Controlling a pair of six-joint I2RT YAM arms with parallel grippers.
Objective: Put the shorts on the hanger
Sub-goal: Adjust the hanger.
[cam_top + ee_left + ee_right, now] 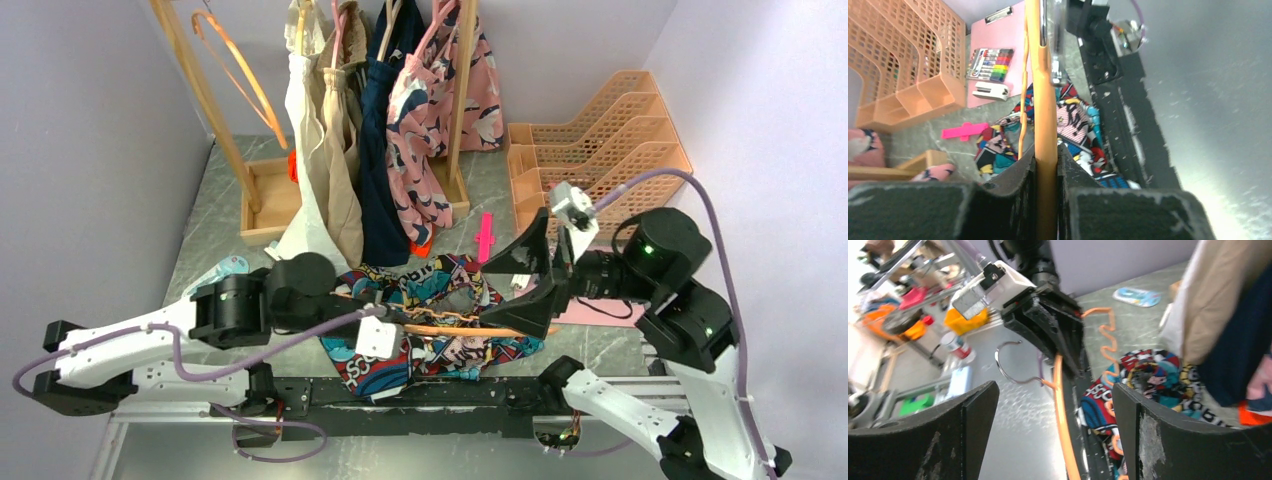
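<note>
The comic-print shorts (pixel 440 285) lie crumpled on the table between the two arms. My left gripper (pixel 395 318) is shut on the slim orange hanger (pixel 470 330), which it holds level high above the shorts. In the left wrist view the fingers (pixel 1013 180) pinch the hanger bar (pixel 1045 100), with the shorts (pixel 1078 125) below. My right gripper (pixel 535 282) is open and empty at the hanger's right end. In the right wrist view the hanger bar (pixel 1060 410) and its silver hook (pixel 1008 367) run between my wide-open jaws (pixel 1054 390), touching neither. The shorts (pixel 1148 380) lie to the right.
A wooden rack with hung garments (pixel 400 120) and a spare hanger (pixel 235 70) stands at the back. Orange file trays (pixel 590 150) sit back right. A pink clip (pixel 486 238) lies behind the shorts. A pink clipboard (pixel 998 35) holds markers. The black rail (pixel 440 395) runs along the near edge.
</note>
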